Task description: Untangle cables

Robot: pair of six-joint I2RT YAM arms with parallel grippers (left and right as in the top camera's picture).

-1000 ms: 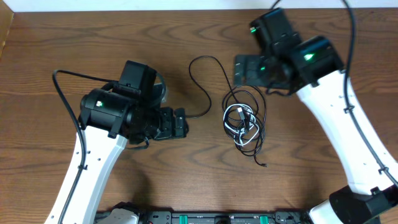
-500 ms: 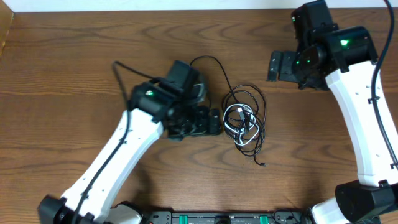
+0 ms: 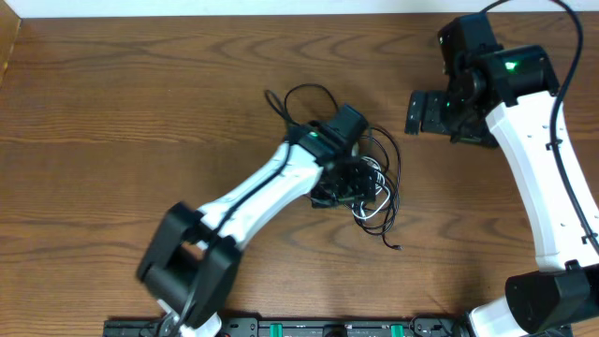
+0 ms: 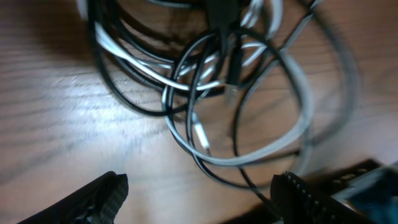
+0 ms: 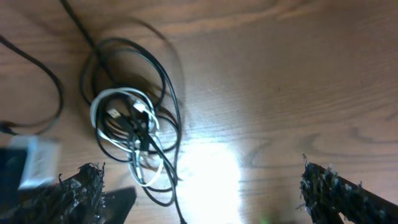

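Two hands are over a brown wooden desk [image 3: 140,112], and the cables [image 3: 379,187] lie in one tangled heap near its middle, a little toward the right edge. The white cable [image 5: 109,102] is coiled in the heart of the heap, with the black cables [image 3: 394,159] looped around and through it, so the separate black strands cannot be told apart there. One black loop [image 3: 314,91] swings out of the heap toward the back edge of the desk, and a thin black tail with a small plug end [image 3: 398,247] trails toward the front edge. The left hand [image 4: 202,194] is stretched out low over the left side of the heap. In its wrist view its two fingertips [image 4: 106,194] stand well apart, with the crossing black and white strands just ahead of them and nothing gripped between them. The right hand [image 3: 413,112] hangs apart from the heap, toward the back right corner of the desk, its jaws spread wide and holding nothing.
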